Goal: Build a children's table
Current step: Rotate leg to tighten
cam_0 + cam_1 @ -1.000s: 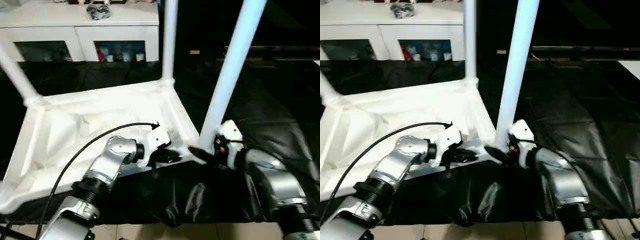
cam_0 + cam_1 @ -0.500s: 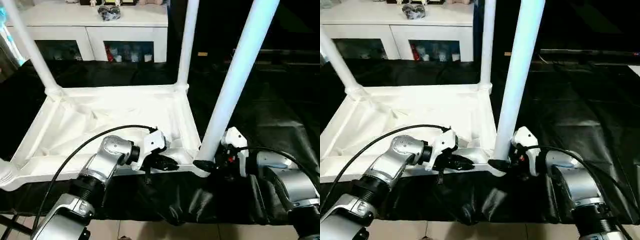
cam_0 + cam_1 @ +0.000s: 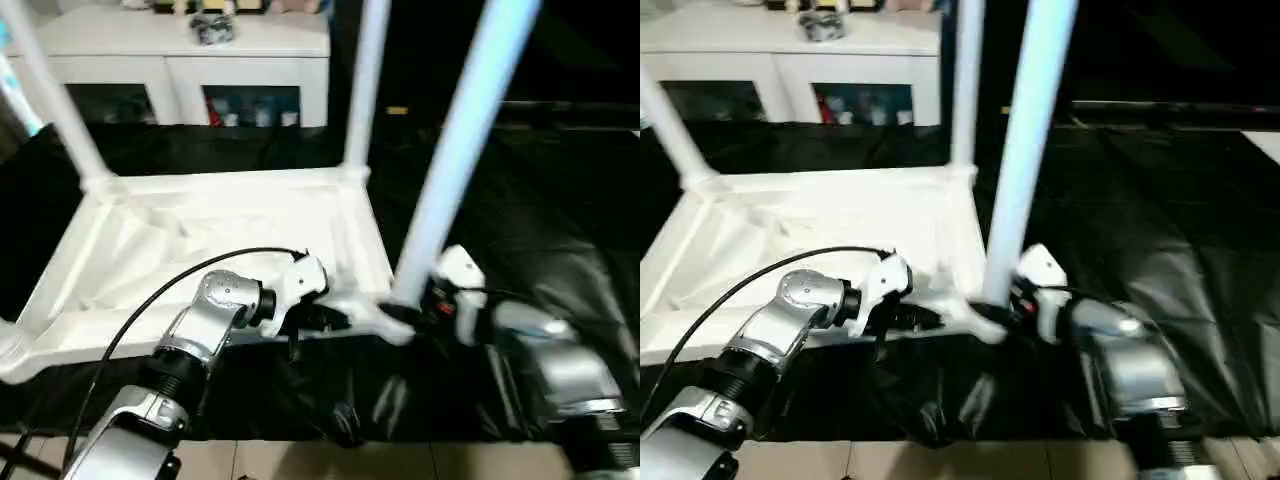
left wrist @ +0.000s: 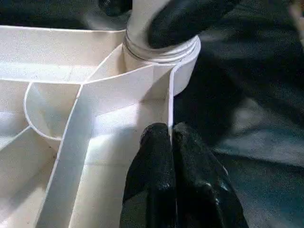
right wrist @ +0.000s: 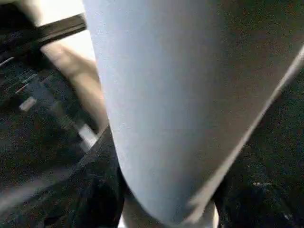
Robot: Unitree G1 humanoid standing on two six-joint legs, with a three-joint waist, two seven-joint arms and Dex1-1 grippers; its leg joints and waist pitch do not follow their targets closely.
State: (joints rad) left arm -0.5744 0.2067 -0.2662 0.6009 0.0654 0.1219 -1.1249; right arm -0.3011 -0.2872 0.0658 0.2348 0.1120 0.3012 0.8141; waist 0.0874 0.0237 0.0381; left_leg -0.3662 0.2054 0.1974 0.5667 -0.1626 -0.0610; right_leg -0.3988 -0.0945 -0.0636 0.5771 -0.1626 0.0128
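The children's table [image 3: 200,230] lies upside down on a black cloth with its white legs pointing up. My left gripper [image 4: 171,137] is shut on the thin near rim wall [image 4: 168,102], close to the near right corner socket [image 4: 183,64]. In that socket stands the near right leg [image 3: 450,150]. My right gripper [image 3: 415,310] is at the foot of that leg, with a black finger [image 4: 185,19] lying against each side of it. The leg [image 5: 180,95] rises close in front of the right wrist camera. Two more legs [image 3: 365,90] [image 3: 50,100] stand at the far corners.
A white cabinet with glass doors [image 3: 150,50] stands behind the table, with small objects on top. The black cloth [image 3: 540,200] covers the floor to the right and front. A black cable [image 3: 150,300] arcs over my left forearm.
The right gripper's fingers have drawn in around the foot of the near right leg. The left gripper keeps its hold on the rim. The head camera has shifted a little.
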